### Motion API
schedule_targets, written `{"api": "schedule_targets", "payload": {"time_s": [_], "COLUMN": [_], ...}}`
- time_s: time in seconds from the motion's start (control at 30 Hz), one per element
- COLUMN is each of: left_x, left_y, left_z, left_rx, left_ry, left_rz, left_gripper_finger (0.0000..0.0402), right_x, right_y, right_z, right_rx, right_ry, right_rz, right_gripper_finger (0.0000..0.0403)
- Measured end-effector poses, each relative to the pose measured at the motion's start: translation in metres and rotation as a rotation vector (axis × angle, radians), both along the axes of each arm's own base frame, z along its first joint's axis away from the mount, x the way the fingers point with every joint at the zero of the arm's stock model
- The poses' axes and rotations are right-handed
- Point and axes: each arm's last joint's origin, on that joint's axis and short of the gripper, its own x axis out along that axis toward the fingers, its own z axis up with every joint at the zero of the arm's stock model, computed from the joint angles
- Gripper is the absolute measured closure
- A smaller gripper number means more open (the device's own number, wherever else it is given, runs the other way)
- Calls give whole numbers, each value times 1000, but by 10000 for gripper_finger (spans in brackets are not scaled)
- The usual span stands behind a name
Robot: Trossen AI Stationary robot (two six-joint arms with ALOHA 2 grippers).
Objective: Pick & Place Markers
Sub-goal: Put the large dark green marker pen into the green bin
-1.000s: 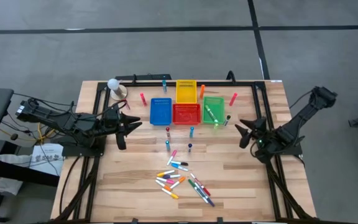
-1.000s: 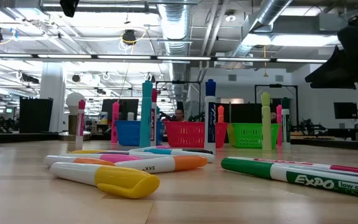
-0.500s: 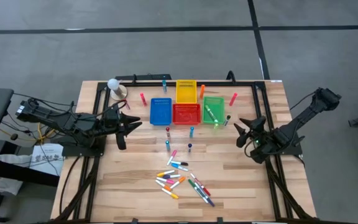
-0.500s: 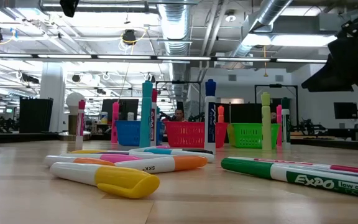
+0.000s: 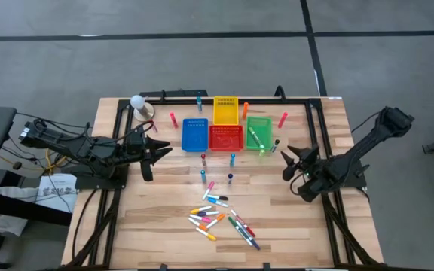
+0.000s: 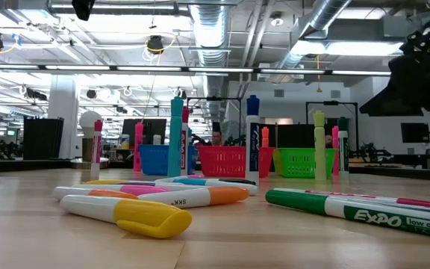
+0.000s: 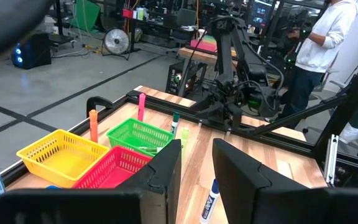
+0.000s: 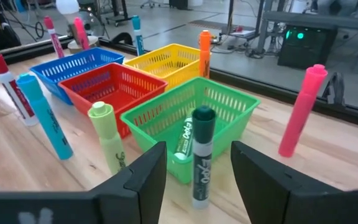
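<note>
Right gripper (image 5: 293,167) hovers over the right side of the worktop (image 5: 157,214), fingers (image 8: 138,177) spread apart and holding nothing, pointed toward the bins. Directly ahead of it an upright dark green marker (image 8: 201,155) stands just beside the green bin (image 8: 229,109), with a light green highlighter (image 8: 108,138) upright next to that; one green marker lies inside the green bin. Further upright markers ring the bins: a pink one (image 8: 302,111) to the right of the green bin, an orange one (image 8: 204,45) between the yellow bin (image 8: 166,59) and the green bin, and a light blue one (image 8: 42,116) and a red-capped one (image 8: 10,87) in front of the red bin (image 8: 114,84) and the blue bin (image 8: 73,62). Many other markers (image 5: 221,214) lie loose in a cluster near the worktop's front centre, well apart from both arms. Left gripper (image 5: 154,153) waits at the left side beside the blue bin, fingers (image 7: 166,171) narrowly apart and empty. A white ball (image 5: 136,101) sits at the far left corner. Beyond the right edge of the worktop a person in a white hoodie (image 7: 322,37) stands in the room.
</note>
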Motion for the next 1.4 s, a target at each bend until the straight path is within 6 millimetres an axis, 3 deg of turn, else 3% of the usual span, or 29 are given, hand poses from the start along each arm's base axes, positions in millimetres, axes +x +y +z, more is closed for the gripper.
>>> {"api": "schedule_targets", "payload": {"time_s": [0.37,0.83,1.4], "left_x": [0,0,0], "left_y": [0,0,0], "left_z": [0,0,0], "left_rx": [-3,-10,-11], "left_ry": [-1,-3,-3], "left_rz": [1,1,1], "left_gripper_finger": [310,310,310], "right_x": [12,22,12], "right_y": [5,0,-5], "right_z": [-13,-19,9], "right_rx": [-22,10,58], "right_ry": [20,33,97], "right_rz": [-24,-93,64], "right_gripper_finger": [229,199,232]}}
